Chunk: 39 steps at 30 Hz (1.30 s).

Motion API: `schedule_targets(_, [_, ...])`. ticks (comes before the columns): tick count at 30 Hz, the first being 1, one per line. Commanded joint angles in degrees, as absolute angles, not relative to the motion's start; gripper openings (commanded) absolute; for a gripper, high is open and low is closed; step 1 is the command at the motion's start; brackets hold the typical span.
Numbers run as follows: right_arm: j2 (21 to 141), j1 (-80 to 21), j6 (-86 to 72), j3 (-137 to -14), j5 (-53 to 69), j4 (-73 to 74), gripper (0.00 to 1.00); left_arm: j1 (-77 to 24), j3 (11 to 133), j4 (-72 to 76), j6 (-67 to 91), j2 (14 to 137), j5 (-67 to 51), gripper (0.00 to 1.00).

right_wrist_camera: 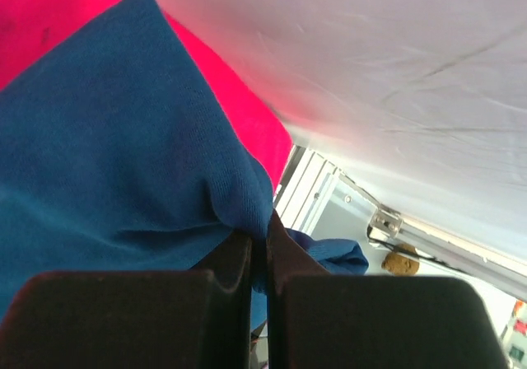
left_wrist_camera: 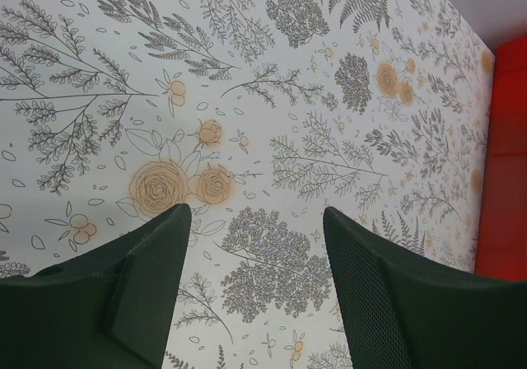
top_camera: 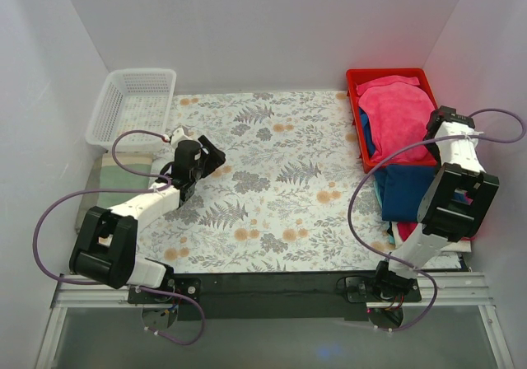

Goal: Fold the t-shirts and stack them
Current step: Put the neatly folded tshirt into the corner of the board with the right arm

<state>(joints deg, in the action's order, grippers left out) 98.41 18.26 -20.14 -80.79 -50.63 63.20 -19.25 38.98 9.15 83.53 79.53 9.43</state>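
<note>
A navy blue t-shirt (top_camera: 408, 189) lies on the stack of shirts in front of the red bin (top_camera: 387, 75) at the right. My right gripper (top_camera: 435, 138) is shut on a fold of it; in the right wrist view the jaws (right_wrist_camera: 265, 237) pinch the blue cloth (right_wrist_camera: 107, 138) tight. Its chest print is hidden. A magenta-pink t-shirt (top_camera: 397, 109) lies crumpled in the bin behind it. My left gripper (top_camera: 212, 156) is open and empty above the floral tablecloth (left_wrist_camera: 272, 138), its fingers (left_wrist_camera: 156, 254) wide apart.
A white mesh basket (top_camera: 136, 101) stands at the back left. A pale striped pad (top_camera: 107, 175) lies below it at the left edge. White walls close in on three sides. The bin sits tight against the right wall.
</note>
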Motion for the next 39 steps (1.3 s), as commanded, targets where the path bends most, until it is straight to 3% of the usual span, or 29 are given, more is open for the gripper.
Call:
schedule_targets(1, [99.3, 19.8, -24.3, -85.2, -58.0, 66.6, 0.01, -19.3, 38.9, 10.1, 82.6, 79.3, 9.7, 0.64])
schedule_targets(18, [108.9, 22.2, -32.1, -93.6, -61.1, 74.4, 0.01, -19.4, 39.2, 10.5, 81.9, 81.4, 10.4, 0.64])
schedule_targets(20, [108.5, 22.2, -32.7, -94.9, -61.4, 75.3, 0.09, -19.4, 39.3, 10.6, 81.8, 81.6, 10.1, 0.64])
schedule_targets(21, [107.5, 22.2, -32.3, -95.8, -60.9, 75.3, 0.19, -19.4, 39.4, 10.7, 81.8, 81.7, 10.1, 0.64])
schedule_targets(34, [101.5, 19.3, -31.8, -94.4, -59.2, 75.3, 0.43, -19.4, 38.6, 11.2, 81.4, 81.2, 10.0, 0.64])
schedule_targets(39, [97.8, 11.3, -34.4, -90.1, -61.2, 75.3, 0.5, -19.5, 37.9, 11.6, 81.7, 80.8, 9.8, 0.64])
